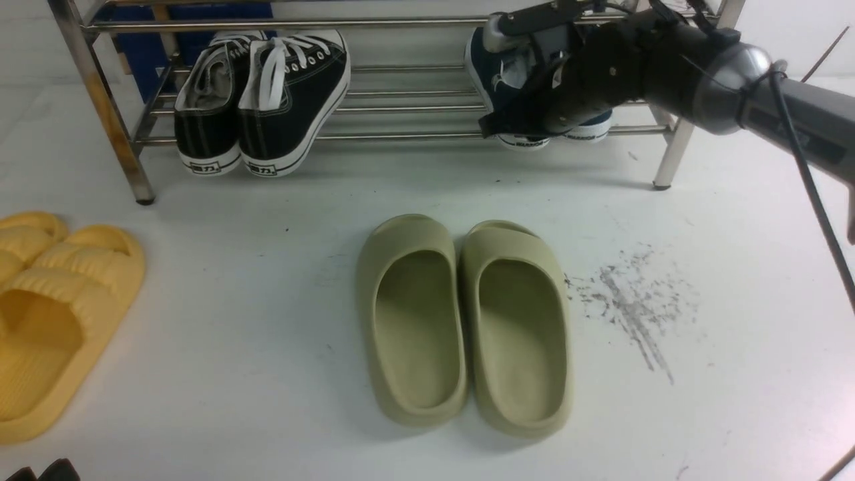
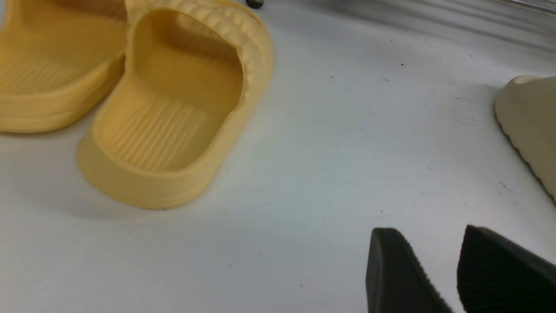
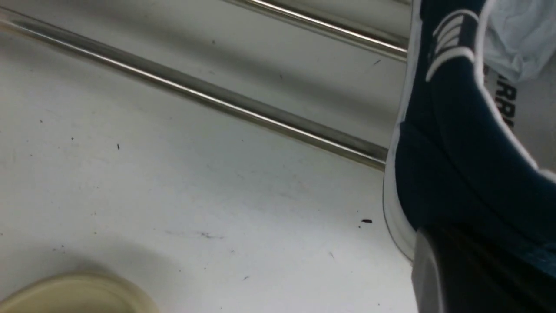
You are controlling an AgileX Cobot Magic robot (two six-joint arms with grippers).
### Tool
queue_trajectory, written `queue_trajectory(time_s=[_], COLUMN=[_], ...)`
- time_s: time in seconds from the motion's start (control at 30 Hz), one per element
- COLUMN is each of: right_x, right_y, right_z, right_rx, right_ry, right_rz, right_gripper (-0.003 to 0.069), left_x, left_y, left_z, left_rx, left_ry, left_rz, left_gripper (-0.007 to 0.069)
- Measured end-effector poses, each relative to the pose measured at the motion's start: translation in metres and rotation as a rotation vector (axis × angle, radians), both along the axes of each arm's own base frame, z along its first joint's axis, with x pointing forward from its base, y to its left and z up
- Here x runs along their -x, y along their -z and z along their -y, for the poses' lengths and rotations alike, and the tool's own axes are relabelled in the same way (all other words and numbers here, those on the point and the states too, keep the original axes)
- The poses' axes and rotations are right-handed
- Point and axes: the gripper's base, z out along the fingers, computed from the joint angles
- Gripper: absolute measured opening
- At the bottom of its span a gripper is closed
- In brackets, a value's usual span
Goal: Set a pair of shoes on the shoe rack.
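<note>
**Two navy slip-ons on the rack, right hand clamped at their heels**

Two navy shoes (image 1: 497, 80) with white soles sit on the lower tubes of the shoe rack (image 1: 401, 107), toward its right end, heels facing the robot and poking just past the front tube. The right hand (image 1: 511, 123) reaches in over them, clenched on the heel of the pair; the right wrist view shows a dark finger pressed against the navy canvas and white sole edge. A pair of black lace-up sneakers (image 1: 264, 100) rests on the same tubes toward the left end, well apart from the navy pair. On the white worktop (image 1: 267, 267) in front of the rack lie two olive-green slides (image 1: 464, 321) side by side, and two yellow slides (image 1: 53, 307) at the left edge. The left hand (image 2: 451, 278) hovers low beside the yellow slides, its dark fingers parted and gripping nothing.
</note>
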Motion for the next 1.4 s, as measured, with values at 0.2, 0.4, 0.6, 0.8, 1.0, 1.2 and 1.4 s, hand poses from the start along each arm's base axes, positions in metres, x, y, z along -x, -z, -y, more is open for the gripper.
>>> queue_trajectory(time_s=[0.2,0.4,0.6,0.8,1.0,1.2,1.4], right_x=[0.010,0.046,0.099,0.198,0.278,0.341,0.378], right_y=[-0.013,-0.058,-0.110,-0.146,-0.145,-0.131,-0.128], right_z=[0.003,0.010,0.028,0.069,0.103,0.131,0.147], right_rx=[-0.008,0.065,0.070,-0.037,-0.142,-0.219,-0.268], right_ry=[0.009,-0.037,-0.071,-0.066,-0.054,-0.044,-0.043], right_rz=[-0.056,-0.172,-0.169,0.001,0.166,0.324,0.437], right_gripper=[0.0005,0.0005,0.0006,0.0010,0.0013,0.0014,0.0018], left_x=[0.000,0.000,0.000,0.000,0.000,0.000,0.000], left_y=[0.000,0.000,0.000,0.000,0.000,0.000,0.000], left_z=[0.000,0.000,0.000,0.000,0.000,0.000,0.000], left_rx=[0.000,0.000,0.000,0.000,0.000,0.000,0.000], left_ry=[0.000,0.000,0.000,0.000,0.000,0.000,0.000], left_rz=[0.000,0.000,0.000,0.000,0.000,0.000,0.000], left_gripper=[0.0238,0.0238,0.0238,0.0238,0.0238,0.0238,0.0238])
